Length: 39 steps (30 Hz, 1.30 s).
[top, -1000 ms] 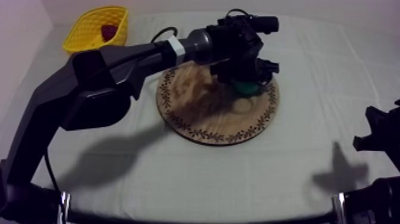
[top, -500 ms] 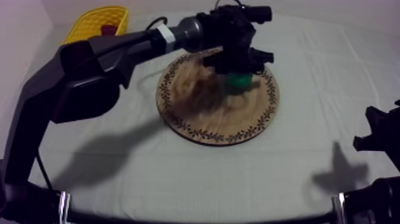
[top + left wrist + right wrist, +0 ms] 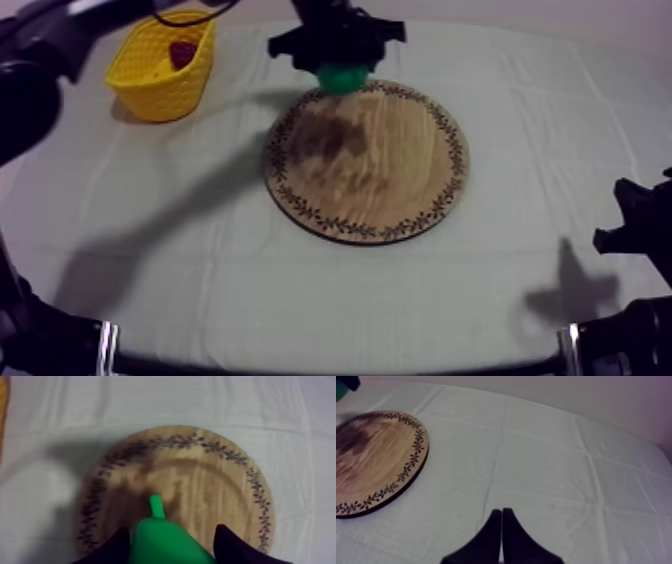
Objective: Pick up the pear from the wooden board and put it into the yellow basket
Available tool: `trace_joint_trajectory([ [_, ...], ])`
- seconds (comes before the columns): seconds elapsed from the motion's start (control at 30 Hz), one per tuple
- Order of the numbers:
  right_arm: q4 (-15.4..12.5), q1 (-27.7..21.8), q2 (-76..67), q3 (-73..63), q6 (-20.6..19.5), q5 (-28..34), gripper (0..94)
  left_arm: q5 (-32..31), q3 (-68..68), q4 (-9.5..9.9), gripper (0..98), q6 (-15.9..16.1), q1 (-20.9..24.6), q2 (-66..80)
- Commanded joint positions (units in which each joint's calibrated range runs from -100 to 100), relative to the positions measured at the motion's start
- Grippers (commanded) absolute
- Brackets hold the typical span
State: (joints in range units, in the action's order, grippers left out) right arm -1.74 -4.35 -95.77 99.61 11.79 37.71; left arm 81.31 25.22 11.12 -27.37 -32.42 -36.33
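My left gripper [image 3: 342,72] is shut on the green pear [image 3: 343,76] and holds it in the air over the far left rim of the round wooden board [image 3: 380,170]. In the left wrist view the pear [image 3: 162,538] sits between the two black fingers [image 3: 117,548], stem pointing away, high above the bare board [image 3: 210,481]. The yellow basket [image 3: 150,75] stands at the far left of the table, to the left of the gripper. My right gripper [image 3: 501,526] is shut on nothing, at the right side [image 3: 630,225] well above the cloth.
A small red fruit [image 3: 182,52] lies inside the basket. The board [image 3: 376,461] has nothing on it, only shadow. Open cloth lies between the board and the basket and across the front of the table.
My left gripper has lifted the pear off the board and carried it up and to the left, toward the far edge. The right arm has stayed still.
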Motion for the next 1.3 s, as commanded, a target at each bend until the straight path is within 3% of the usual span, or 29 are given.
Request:
trace_joint_trajectory([
  [0.0,0.01,-0.01,0.01,0.05,0.0,0.03,0.5,-0.13,-13.76,-0.09,52.5,0.73,1.56,10.36],
  [0.23,0.01,-0.01,0.01,0.05,0.0,0.03,0.5,-0.75,-25.3,0.21,56.2,4.6,9.04,22.64],
  [0.6,0.01,-0.01,0.01,0.05,0.0,0.03,0.5,-7.1,-16.72,3.2,56.1,9.06,20.45,19.36],
  [0.97,0.01,-0.01,0.01,0.05,0.02,0.03,0.5,-15.97,-12.84,6.75,57.6,7.99,24.66,7.18],
  [1.27,0.01,-0.01,0.01,0.05,0.01,0.03,0.5,-18.19,-10.94,6.97,57.3,8.18,25.55,0.67],
])
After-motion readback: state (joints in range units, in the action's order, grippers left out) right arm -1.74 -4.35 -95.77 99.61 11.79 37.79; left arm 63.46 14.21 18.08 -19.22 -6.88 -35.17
